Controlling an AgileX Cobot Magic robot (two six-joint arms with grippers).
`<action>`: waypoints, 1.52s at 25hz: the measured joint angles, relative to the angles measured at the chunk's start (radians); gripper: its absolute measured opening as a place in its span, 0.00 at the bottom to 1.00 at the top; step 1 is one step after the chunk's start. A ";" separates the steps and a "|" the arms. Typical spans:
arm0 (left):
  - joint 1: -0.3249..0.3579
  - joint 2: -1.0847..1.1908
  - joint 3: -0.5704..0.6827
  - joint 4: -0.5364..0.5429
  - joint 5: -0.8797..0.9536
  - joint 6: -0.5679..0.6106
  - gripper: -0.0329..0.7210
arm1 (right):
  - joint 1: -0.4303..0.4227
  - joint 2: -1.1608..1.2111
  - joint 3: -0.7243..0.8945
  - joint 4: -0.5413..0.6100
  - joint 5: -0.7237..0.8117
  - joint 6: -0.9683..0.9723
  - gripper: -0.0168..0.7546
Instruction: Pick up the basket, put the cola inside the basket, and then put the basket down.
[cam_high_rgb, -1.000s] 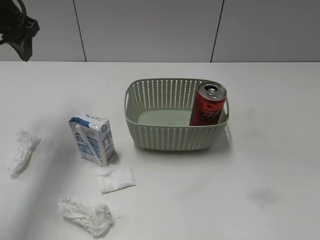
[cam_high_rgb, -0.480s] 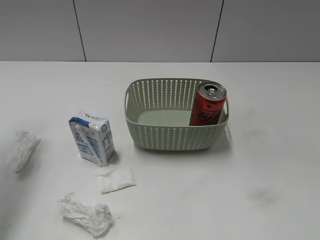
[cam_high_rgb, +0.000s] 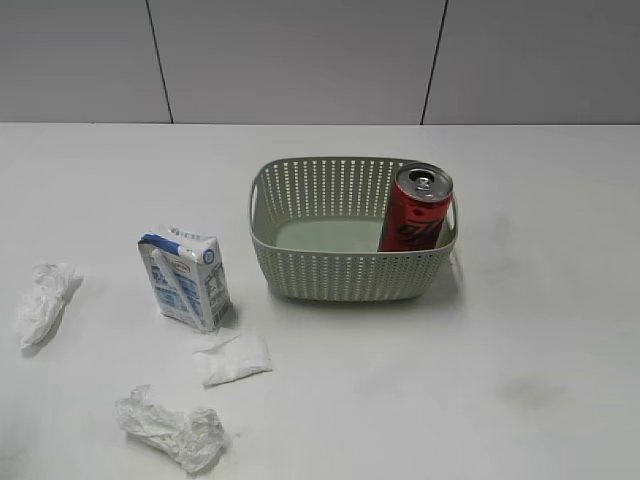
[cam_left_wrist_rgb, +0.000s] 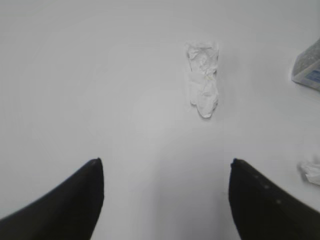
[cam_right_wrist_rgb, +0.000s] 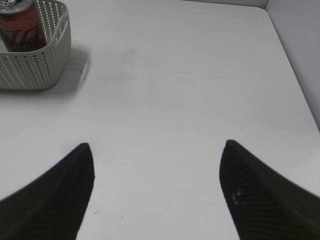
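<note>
Cola in, basket down: task looks finished.
The tall red cola can (cam_high_rgb: 417, 211) stands upright at the right end of the pale green perforated plastic basket (cam_high_rgb: 340, 275), which rests on the white table (cam_high_rgb: 520, 330). Both arms are best kept clear. Only the wrist views show the left gripper (cam_left_wrist_rgb: 165, 172) and right gripper (cam_right_wrist_rgb: 156, 157), both spread and empty.

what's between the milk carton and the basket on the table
Nothing: in the exterior view the stretch of white table between the milk carton and the basket is bare. The nearest tissue wad lies in front of the carton, not between.
</note>
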 joint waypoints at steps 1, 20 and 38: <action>0.000 -0.066 0.025 -0.008 -0.002 0.000 0.82 | 0.000 0.000 0.000 0.000 0.000 0.000 0.79; 0.000 -0.750 0.230 0.026 0.064 -0.084 0.79 | 0.000 0.000 0.000 0.000 0.000 0.000 0.79; 0.000 -0.847 0.235 0.034 0.061 -0.084 0.74 | 0.000 0.000 0.000 0.014 -0.001 0.000 0.79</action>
